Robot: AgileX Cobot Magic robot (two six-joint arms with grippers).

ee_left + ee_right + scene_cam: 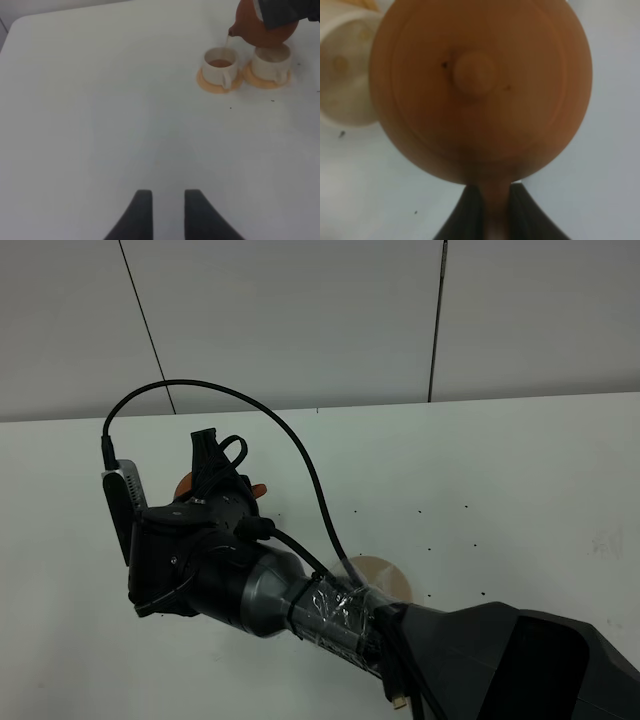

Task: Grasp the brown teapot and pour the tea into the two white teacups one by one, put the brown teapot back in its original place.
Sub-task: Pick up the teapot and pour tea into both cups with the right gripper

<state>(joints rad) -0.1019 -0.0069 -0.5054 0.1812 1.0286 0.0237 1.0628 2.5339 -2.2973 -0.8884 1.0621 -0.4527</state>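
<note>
Dark fingers (465, 215) of the right gripper (495, 196) are pinching the loop handle (496, 222) of the brown teapot (480, 110), one finger on each side of it with the clay pressed between them. Its round lid and knob (475, 75) face the right wrist camera. The teapot hangs in the air, tipped toward the left, its body over the right white teacup (271, 62) and its short spout (233, 33) above the left white teacup (219, 70). A thin stream of tea runs from the spout into the left cup, which holds brown liquid; what the right cup holds cannot be made out. The two cups stand close side by side, each on a small orange saucer (206, 86), toward the left of the white table (100, 110). In the high view the right arm (250, 585) reaches across from the near right and hides teapot and cups; only slivers of the teapot show beside the gripper. The beige coaster (385, 575) lies on the table to the right of the cups and nearer, partly behind that arm, apart from the teapot. Fingers (141, 215) of the left gripper (167, 212) stand spread with a gap between them, holding nothing, above bare table well to the left of the cups and nearer.
</note>
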